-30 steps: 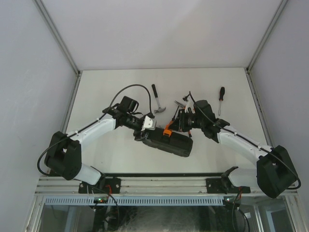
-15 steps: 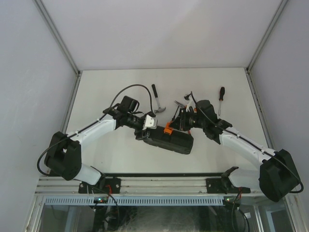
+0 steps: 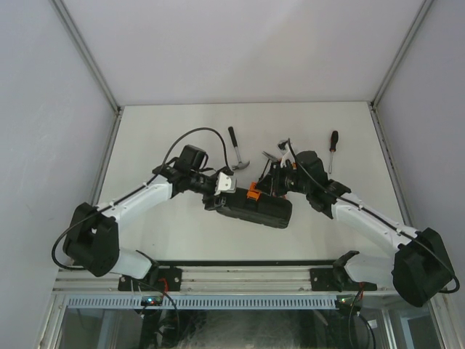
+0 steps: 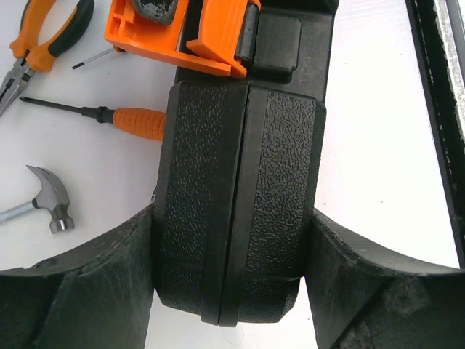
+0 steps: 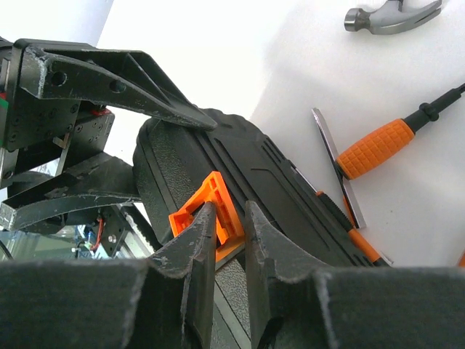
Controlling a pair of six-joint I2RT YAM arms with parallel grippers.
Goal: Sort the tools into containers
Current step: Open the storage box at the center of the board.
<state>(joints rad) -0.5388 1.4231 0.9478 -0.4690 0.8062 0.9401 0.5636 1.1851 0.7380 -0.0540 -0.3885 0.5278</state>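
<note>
The left gripper [image 3: 219,196] clamps one end of the closed black tool case [image 3: 256,211] at mid-table. The right gripper [image 5: 229,227] pinches its orange latch [image 5: 209,201]. The hammer [image 3: 236,149] lies at twelve o'clock from it, a screwdriver [image 3: 333,149] at two.

Nothing readable is showing in any view. No text, brand, number or sign is coming through. The tool case [image 4: 240,182] and its orange latch [image 4: 218,36] are showing only plain moulded plastic.
</note>
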